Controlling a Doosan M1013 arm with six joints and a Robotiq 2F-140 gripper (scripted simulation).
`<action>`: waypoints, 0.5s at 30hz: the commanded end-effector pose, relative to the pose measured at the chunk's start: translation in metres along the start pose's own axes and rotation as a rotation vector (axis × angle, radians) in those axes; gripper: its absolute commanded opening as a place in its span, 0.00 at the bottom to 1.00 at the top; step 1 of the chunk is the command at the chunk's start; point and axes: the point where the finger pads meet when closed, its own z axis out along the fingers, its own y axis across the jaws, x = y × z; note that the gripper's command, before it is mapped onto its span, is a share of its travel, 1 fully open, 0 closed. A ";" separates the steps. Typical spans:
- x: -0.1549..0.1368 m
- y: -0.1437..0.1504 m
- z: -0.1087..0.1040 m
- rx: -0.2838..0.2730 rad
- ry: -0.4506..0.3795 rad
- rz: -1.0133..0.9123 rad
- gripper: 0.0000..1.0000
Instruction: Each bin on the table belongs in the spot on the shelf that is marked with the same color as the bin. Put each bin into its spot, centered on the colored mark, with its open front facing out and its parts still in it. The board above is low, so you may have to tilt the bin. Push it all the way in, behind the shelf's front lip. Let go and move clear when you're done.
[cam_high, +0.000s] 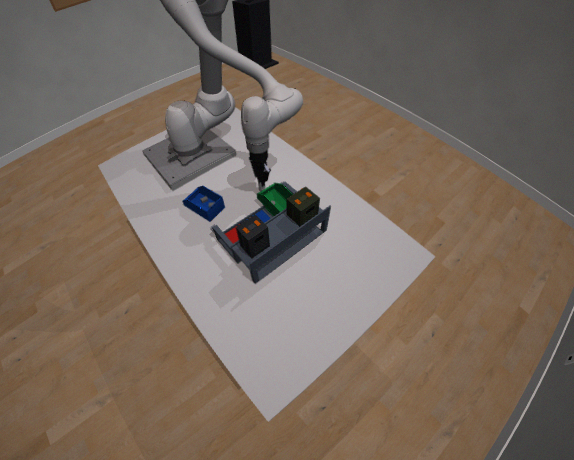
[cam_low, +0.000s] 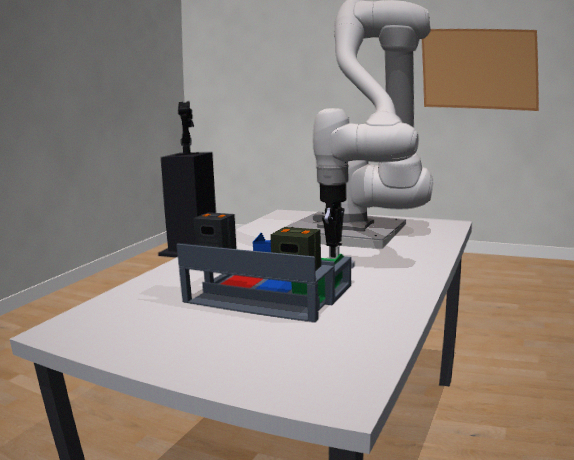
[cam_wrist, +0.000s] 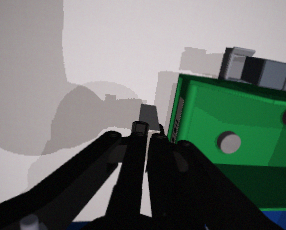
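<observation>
The green bin (cam_high: 274, 196) sits at the green-marked end of the grey shelf (cam_high: 272, 230), partly under the top board, with its robot-side end sticking out. In the wrist view the green bin (cam_wrist: 230, 135) is empty. My gripper (cam_high: 261, 184) is shut and empty, with its tips low at the bin's outer wall, touching or nearly touching it; it also shows in the wrist view (cam_wrist: 148, 130) and the exterior view (cam_low: 334, 246). The blue bin (cam_high: 204, 202) lies on the table, left of the shelf. The red mark (cam_low: 239, 281) and the blue mark (cam_low: 274, 285) are bare.
Two dark boxes (cam_high: 253, 235) (cam_high: 303, 205) with orange tabs stand on the shelf's top board. The arm's base plate (cam_high: 189, 160) is behind the blue bin. A black stand (cam_low: 187, 200) is on the floor beyond the table.
</observation>
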 end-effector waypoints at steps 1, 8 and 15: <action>0.000 0.002 0.000 0.000 0.000 0.000 0.10; 0.000 0.009 0.000 0.000 0.000 0.000 0.10; 0.000 0.013 0.000 0.000 0.000 0.000 0.10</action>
